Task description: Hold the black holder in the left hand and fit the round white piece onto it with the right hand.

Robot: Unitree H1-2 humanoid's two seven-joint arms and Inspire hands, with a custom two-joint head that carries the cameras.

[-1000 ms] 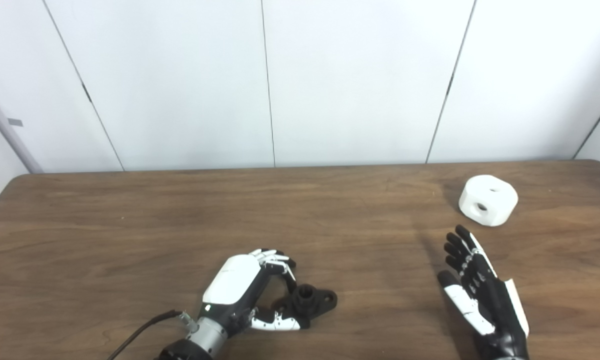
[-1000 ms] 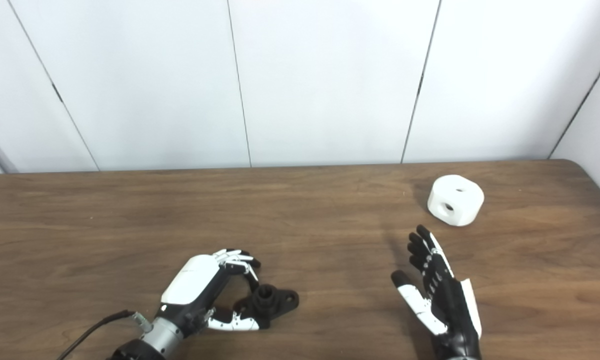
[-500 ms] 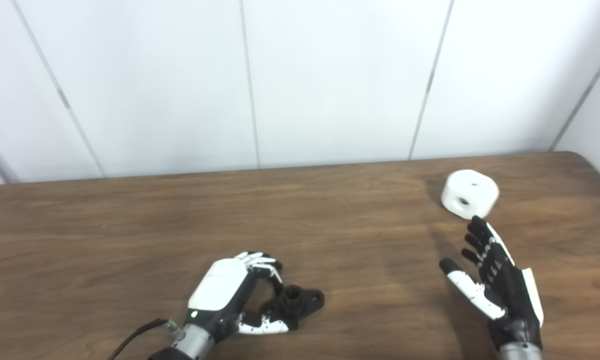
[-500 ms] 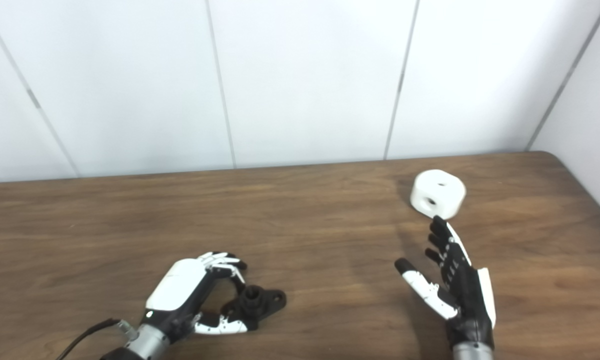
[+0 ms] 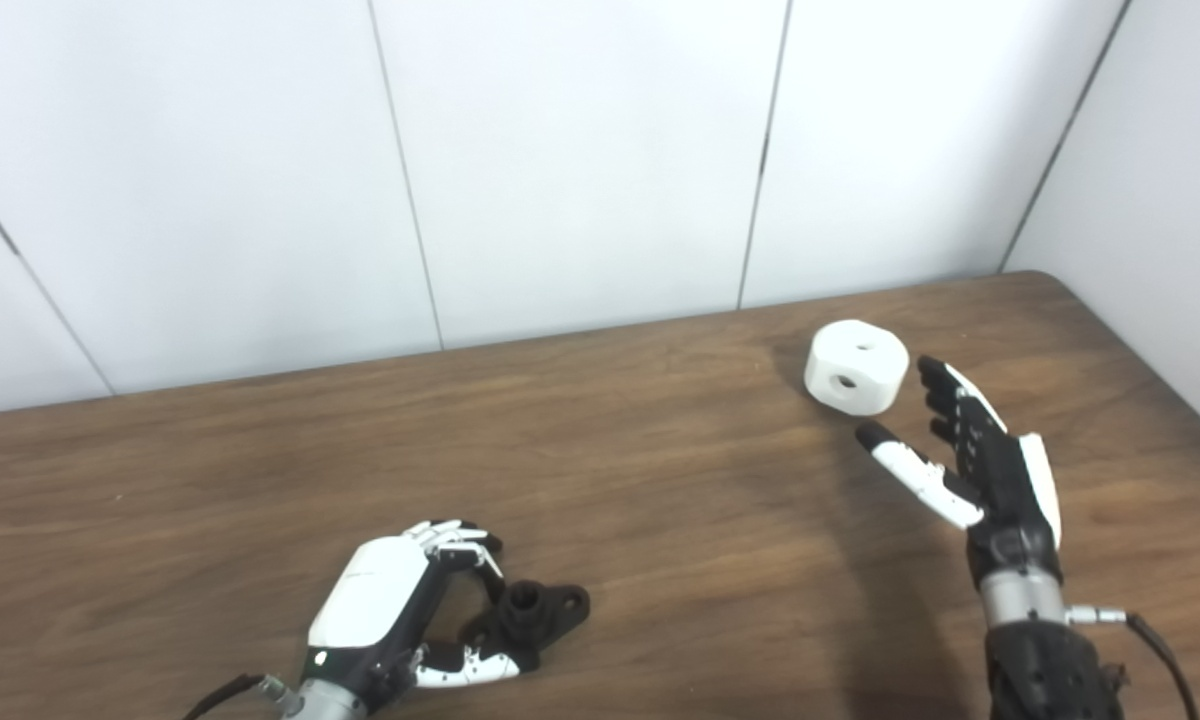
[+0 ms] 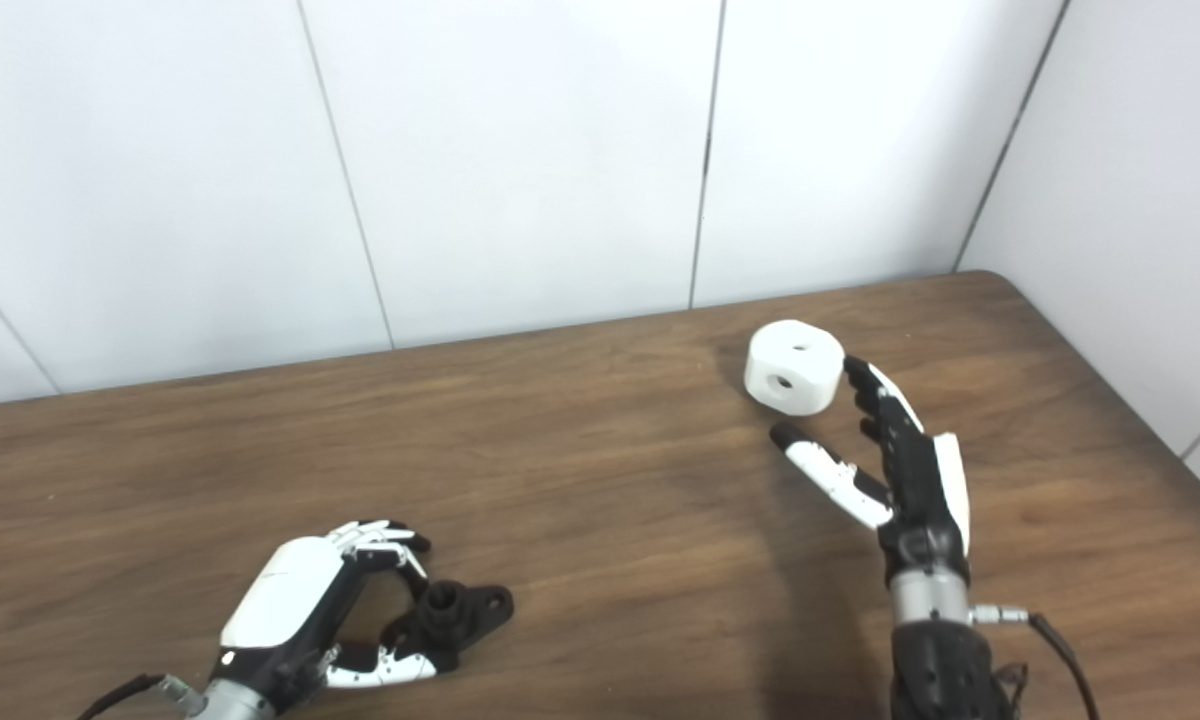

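The left hand (image 5: 380,610) lies low on the table (image 5: 260,470), fingers curled around the black holder (image 5: 535,612) at its 9 o'clock (grip looks loose). The right hand (image 5: 975,455), fingers spread wide, reaches beside the round white piece (image 5: 855,366) at its 4 o'clock.

No writing, label, brand, number or sign can be read anywhere in either view.
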